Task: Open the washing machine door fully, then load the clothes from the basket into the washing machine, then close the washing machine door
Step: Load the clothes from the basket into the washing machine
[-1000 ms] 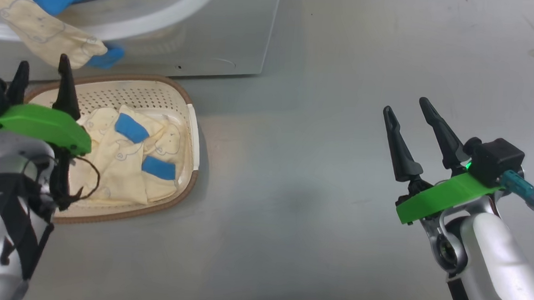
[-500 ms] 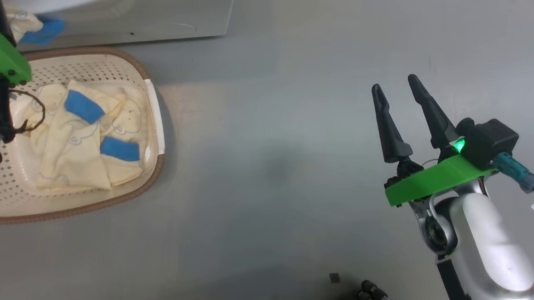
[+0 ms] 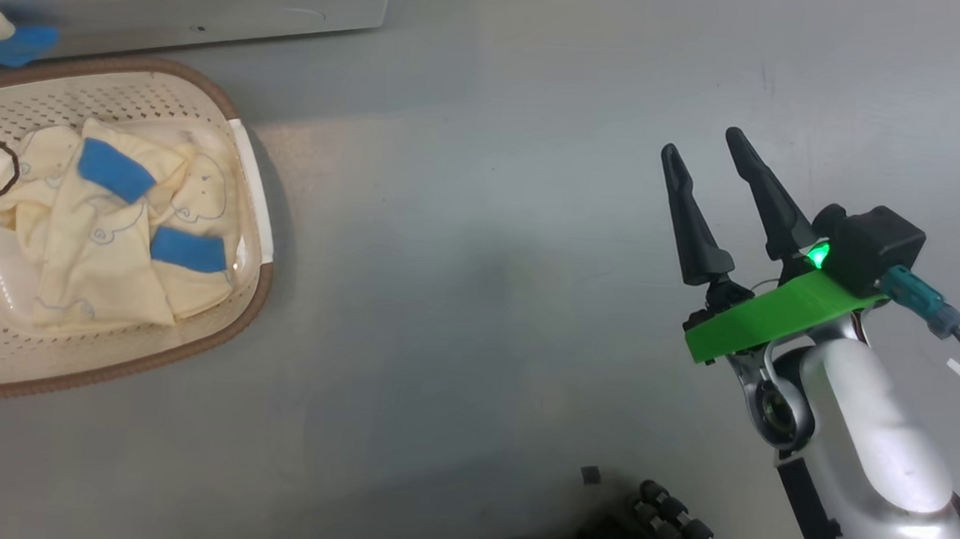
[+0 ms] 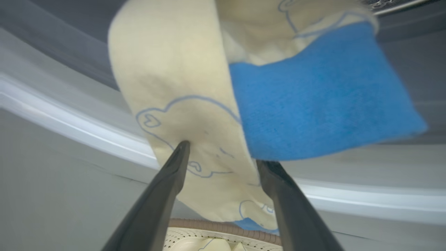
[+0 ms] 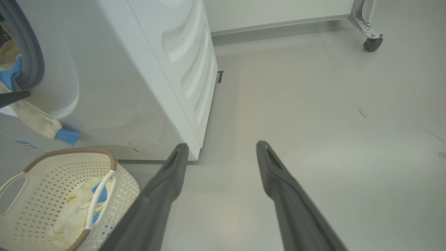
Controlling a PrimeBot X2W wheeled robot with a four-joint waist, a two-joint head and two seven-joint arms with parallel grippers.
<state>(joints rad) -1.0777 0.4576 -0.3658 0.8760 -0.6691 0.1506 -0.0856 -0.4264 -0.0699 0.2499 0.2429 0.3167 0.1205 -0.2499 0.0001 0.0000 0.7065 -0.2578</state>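
The white washing machine [image 5: 122,69] stands at the left with its drum mouth open; its door is out of view. One pale yellow garment with blue cuffs [image 4: 174,87] hangs out of the mouth over the front rim [image 5: 31,118]. My left gripper [image 4: 223,153] is open, its fingertips right at this hanging cloth without pinching it. The cream basket [image 3: 257,291] sits on the floor below the machine and holds more yellow and blue clothes [image 3: 112,234]. My right gripper [image 3: 702,143] is open and empty over bare floor, well to the right of the basket [image 5: 52,174].
Grey floor stretches to the right of the machine. A caster wheel of a metal frame [image 5: 372,43] stands at the far right by the wall. A dark ribbed part [image 3: 680,526] shows at the bottom of the head view.
The head camera has turned, so the basket and machine sit further left and the left gripper has slid past that view's left edge. The right gripper looks unchanged, still open.
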